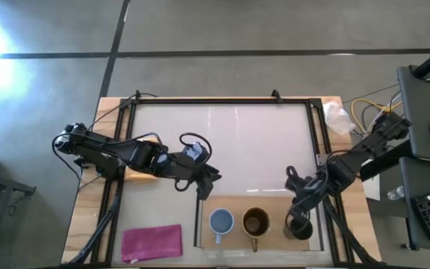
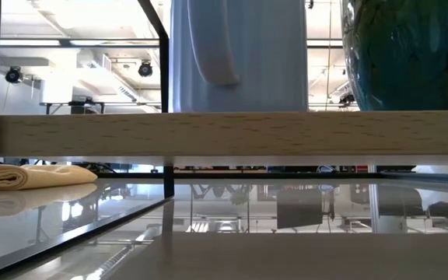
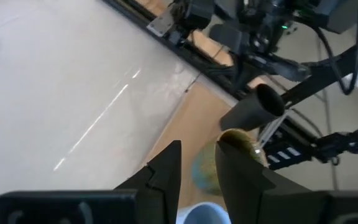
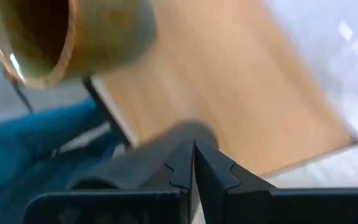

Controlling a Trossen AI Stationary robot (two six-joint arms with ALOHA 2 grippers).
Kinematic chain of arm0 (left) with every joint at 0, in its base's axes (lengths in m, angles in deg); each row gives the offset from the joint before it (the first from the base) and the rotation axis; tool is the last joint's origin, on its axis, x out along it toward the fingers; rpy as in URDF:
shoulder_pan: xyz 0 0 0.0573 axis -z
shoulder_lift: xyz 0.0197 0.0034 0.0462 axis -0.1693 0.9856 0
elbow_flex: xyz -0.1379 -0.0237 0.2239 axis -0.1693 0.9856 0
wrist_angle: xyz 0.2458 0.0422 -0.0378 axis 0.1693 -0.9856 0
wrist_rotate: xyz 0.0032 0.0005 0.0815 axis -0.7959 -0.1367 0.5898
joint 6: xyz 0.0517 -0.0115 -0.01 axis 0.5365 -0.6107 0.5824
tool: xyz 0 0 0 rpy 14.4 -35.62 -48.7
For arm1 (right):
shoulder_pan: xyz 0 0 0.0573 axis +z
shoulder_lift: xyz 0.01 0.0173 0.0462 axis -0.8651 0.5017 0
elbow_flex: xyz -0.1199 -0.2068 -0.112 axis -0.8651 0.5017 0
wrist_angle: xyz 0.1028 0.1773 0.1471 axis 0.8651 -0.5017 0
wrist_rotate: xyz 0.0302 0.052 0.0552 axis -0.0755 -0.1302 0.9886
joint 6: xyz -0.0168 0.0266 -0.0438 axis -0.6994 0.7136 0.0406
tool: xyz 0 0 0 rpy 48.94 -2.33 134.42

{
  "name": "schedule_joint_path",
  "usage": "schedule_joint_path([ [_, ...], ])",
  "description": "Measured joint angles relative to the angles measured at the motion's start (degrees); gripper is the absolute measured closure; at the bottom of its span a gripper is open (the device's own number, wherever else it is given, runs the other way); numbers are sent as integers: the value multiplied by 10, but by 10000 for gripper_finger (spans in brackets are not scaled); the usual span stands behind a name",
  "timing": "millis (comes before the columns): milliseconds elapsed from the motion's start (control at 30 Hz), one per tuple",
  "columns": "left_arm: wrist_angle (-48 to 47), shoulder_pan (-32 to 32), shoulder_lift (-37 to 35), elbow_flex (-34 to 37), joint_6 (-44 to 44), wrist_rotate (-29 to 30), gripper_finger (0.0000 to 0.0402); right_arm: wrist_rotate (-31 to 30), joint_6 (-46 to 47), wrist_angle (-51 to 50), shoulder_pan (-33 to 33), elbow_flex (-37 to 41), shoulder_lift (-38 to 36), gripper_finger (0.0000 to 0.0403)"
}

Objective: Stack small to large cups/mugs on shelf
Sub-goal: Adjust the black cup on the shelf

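Right hand: we record it clenched tight at the black cup, over the right end of the shelf; the dark cup sits against its fingers in the right wrist view, though we cannot tell whether it is truly gripped.

Left hand: we find it part-way apart with nothing between its fingers, poised above the table just behind the shelf's left end.

Light blue mug: we list it upright on the shelf, leftmost of the row, handle toward the table's front edge.

Brown mug: upright beside the blue one, in the middle, its yellowish handle pointing the same way.

Shelf: a light wooden board with thin dark frame edges, at the table's front, right of centre.

Pink cloth: we note it flat on the table, left of the shelf, well apart from the mugs.

Yellow cloth: seen folded, low view, and partly in the high view under the left arm.
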Motion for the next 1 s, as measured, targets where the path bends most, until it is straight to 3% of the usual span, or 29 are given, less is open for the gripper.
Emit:
schedule_joint_path([
  [133, 20, 0, 0, 6, 0, -9, 317, -51, -28, -31, -8, -20, -18, 394],
  [467, 29, 0, 0, 6, 4, -14, 317, 3, -93, -201, 7, -99, -34, 394],
  [667, 29, 0, 0, 6, 4, -19, 317, 36, -113, -191, 37, -158, -27, 394],
  [1000, 29, 0, 0, 7, 6, -19, 317, 95, -35, -171, 142, -168, 43, 394],
])
